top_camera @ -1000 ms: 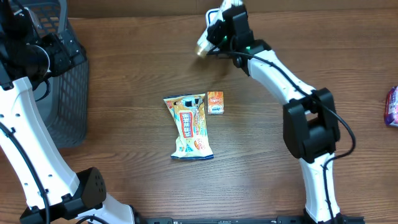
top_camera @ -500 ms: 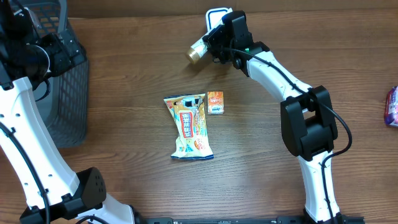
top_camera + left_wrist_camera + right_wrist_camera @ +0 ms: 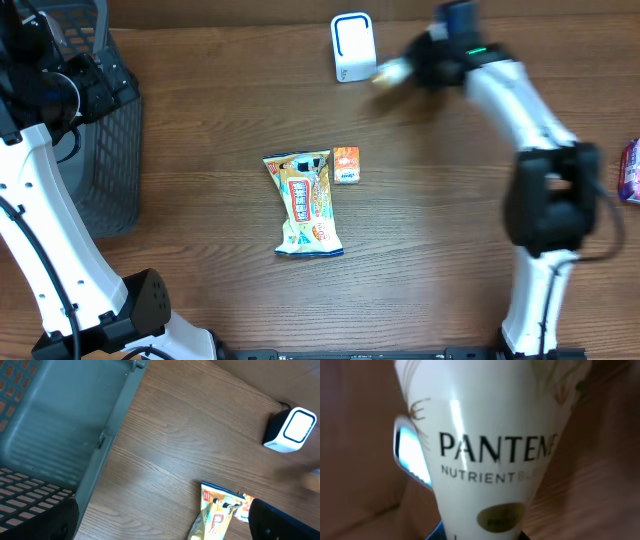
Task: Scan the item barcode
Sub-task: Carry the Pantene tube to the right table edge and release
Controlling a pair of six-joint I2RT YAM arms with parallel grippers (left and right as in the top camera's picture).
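Risk of a missed read: we are judging that the bottle [image 3: 490, 460] may be facing the scanner [image 3: 353, 47] with its front label. No barcode is showing to us in any view.
Risk from speed: the right arm is showing as a blur overhead, so we are guessing that a quick pass may be giving the scanner too little time.
Risk of a knock: the scanner is sitting just beyond the bottle's far end, out ahead of the right claw [image 3: 437, 60]. A low or close sweep could be tipping it over.
Risk of slipping: the bottle is looking smooth and tapered, so it could be sliding in the grip.
Right claw: it is narrowed onto the bottle and holding it.
Bottle's place: it is jutting out ahead of the right claw's fingers, off the table [image 3: 200, 70], with the scanner's lit window just behind it.
Bottle's look: it is white and glossy, widening away from the claw. It is carrying dark "PANTENE" lettering and a gold oval badge nearer the claw.
Left claw [image 3: 162, 527]: it is spread wide and holding nothing, beside the basket [image 3: 55, 435] and well apart from the bottle.
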